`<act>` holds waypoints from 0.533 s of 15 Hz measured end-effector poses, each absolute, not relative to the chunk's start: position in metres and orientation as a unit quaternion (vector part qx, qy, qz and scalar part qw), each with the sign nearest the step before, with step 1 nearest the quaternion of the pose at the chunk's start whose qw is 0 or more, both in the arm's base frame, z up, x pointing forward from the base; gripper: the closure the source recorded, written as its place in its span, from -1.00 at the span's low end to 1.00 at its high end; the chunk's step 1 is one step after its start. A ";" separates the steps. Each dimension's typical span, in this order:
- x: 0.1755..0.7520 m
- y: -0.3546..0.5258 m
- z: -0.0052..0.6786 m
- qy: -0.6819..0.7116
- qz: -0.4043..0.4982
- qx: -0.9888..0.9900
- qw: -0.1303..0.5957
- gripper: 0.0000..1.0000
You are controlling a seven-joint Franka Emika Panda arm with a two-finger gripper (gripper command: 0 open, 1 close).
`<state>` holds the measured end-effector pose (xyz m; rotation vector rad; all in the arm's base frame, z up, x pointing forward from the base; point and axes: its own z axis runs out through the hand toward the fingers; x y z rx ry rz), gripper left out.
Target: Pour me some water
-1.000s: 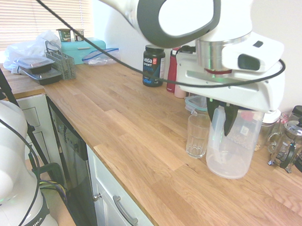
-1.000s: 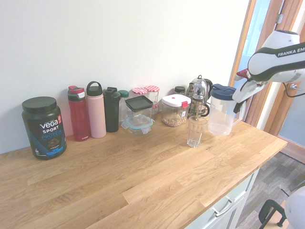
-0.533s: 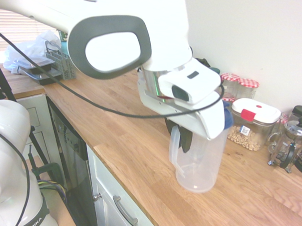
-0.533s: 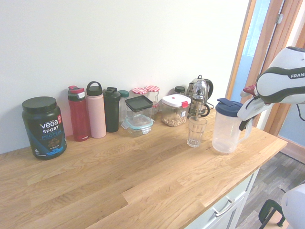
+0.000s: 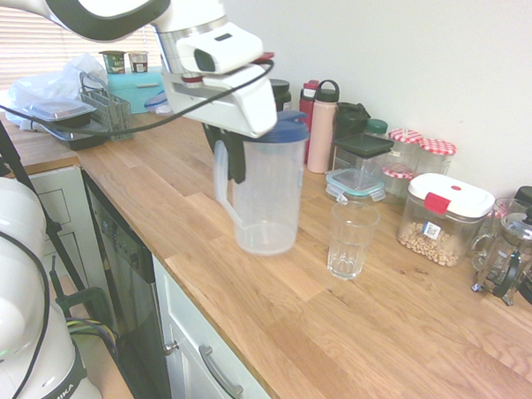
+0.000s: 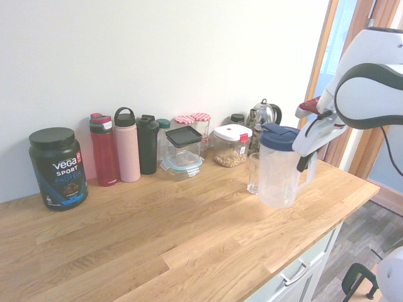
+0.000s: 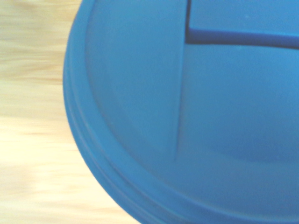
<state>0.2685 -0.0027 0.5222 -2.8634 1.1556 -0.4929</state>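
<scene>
Carried across the counter (image 5: pixel 245 278) since the earlier frame: jug (image 5: pixel 268 195), upright, blue lid (image 7: pixel 196 116) on, now beside glass (image 5: pixel 351 240), on its window side. Gripper (image 5: pixel 233 154) pinching jug handle, jug seemingly lifted clear. Pour calls for tipping toward glass.

— Where did we find the pitcher (image 5: pixel 268 192)?
— Over the countertop (image 5: pixel 246 252), upright, just beside the glass (image 5: pixel 351 239), on its window side.
— And behind the glass?
— We saw the lidded containers (image 5: pixel 444 219) and bottles (image 6: pixel 125 145) lined against the wall, the protein tub (image 6: pixel 56 168) at the row's far end.
</scene>
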 end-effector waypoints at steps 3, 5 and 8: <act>0.273 0.079 0.508 0.352 -0.166 -0.921 0.011 1.00; 0.284 0.118 0.495 0.351 -0.185 -0.918 0.020 1.00; 0.319 0.159 0.489 0.364 -0.191 -0.911 0.040 1.00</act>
